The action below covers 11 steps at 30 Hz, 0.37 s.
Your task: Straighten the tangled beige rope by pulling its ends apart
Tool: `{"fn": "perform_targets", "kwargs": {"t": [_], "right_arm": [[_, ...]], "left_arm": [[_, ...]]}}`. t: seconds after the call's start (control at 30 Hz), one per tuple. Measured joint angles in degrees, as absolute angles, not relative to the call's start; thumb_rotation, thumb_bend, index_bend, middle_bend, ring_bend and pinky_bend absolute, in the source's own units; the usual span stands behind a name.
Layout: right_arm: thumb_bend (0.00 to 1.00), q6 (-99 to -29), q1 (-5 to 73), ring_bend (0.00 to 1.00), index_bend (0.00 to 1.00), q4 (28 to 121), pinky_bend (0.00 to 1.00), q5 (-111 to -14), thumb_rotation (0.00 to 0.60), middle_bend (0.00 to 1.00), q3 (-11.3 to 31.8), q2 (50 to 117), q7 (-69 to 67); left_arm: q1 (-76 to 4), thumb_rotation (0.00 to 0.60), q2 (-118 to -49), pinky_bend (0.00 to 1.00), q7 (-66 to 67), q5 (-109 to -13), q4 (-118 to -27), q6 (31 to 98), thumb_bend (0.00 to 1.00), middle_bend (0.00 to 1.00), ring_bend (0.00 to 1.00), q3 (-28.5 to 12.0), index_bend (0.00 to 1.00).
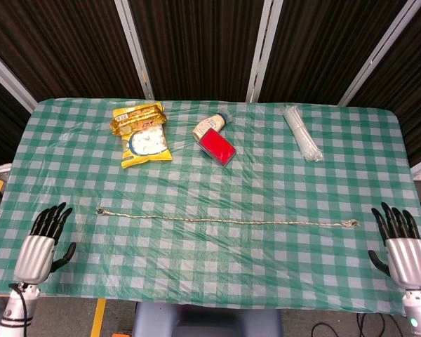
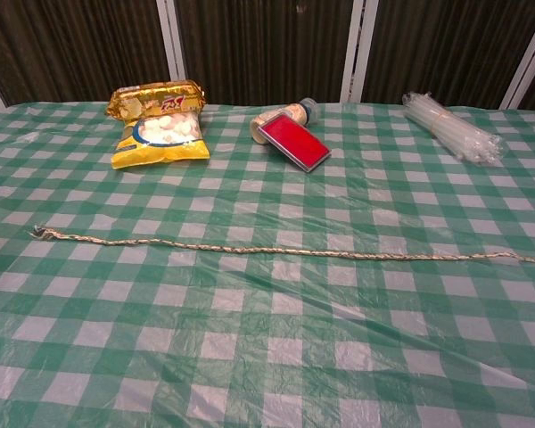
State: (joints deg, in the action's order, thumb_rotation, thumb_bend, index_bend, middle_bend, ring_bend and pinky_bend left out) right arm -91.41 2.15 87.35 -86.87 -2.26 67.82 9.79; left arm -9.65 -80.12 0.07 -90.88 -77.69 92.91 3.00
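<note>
The beige rope (image 1: 224,221) lies stretched in a nearly straight line across the green checked tablecloth, from its left end near the table's left side to its right end near the right side; the chest view shows the rope (image 2: 285,252) too. My left hand (image 1: 42,241) hovers at the table's front left corner, fingers spread, holding nothing, well clear of the rope's left end. My right hand (image 1: 403,242) is at the front right corner, fingers apart and empty, a short way from the rope's right end. Neither hand shows in the chest view.
At the back of the table lie a yellow snack bag (image 1: 143,133), a red-lidded box (image 1: 217,147) leaning against a tipped bottle (image 1: 212,124), and a clear packet of straws (image 1: 302,132). The table's front edge (image 1: 210,307) runs just below the hands.
</note>
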Motion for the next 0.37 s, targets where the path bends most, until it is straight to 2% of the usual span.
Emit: {"fn": "perform_targets", "kwargs": {"t": [0.1,0.37], "right_arm": [[0.34,-92.66,-0.30,0.00,0.00,88.08,0.00,-88.26,0.600,0.00,-4.28,67.12,9.49],[0.34,-89.31,-0.13,0.00,0.00,90.39,0.00,-89.11,0.600,0.00,-4.72,65.04,9.07]], "left_arm": [[-8.53,0.600,-77.91,0.08,2.92,-91.41,-81.35,93.05,0.41,0.00,0.00,4.31,0.00],[-7.49,0.600,-75.80,0.09,4.68,-91.68,-83.94,91.97,0.40,0.00,0.00,4.01,0.00]]}}
